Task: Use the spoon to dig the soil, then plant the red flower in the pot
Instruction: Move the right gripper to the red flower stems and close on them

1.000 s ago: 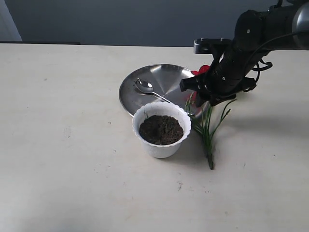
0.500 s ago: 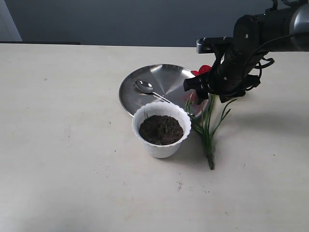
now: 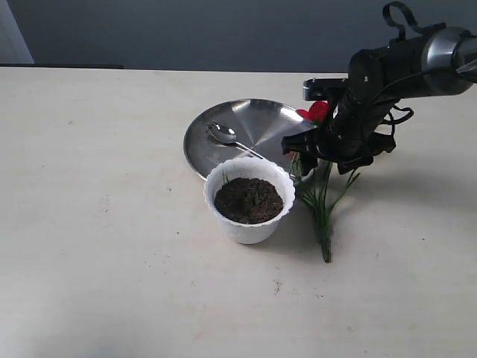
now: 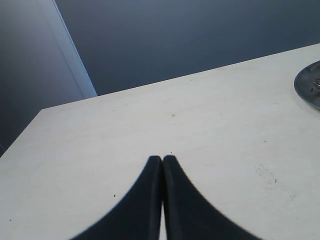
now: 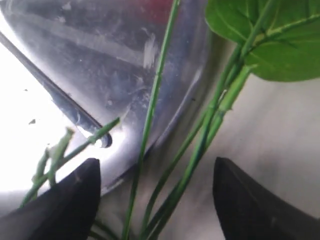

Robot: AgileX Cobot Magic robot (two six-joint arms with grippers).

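1. Two tools to call. The right tool (image 3: 317,149) hangs low over the red flower (image 3: 320,198) with its jaws spread wide. The green stems run between them untouched, so nothing is pinched.
2. Over to the left tool (image 4: 162,167): pressed together on nothing, over bare worktop (image 4: 150,120), probably out of the way on purpose.
3. That flower lies flat just beside the pot (image 3: 246,230), on the side toward the worktop's right edge. Its red head points to the far edge, by the steel plate (image 3: 257,119).
4. Near the middle stands the pot, with the soil (image 3: 248,200) filling it. I can't make out a hole.
5. Resting in the plate is the spoon (image 3: 223,134), likely so crumbs stay off the worktop.
6. Straddling the stalks looks like the set-up for a pinch.
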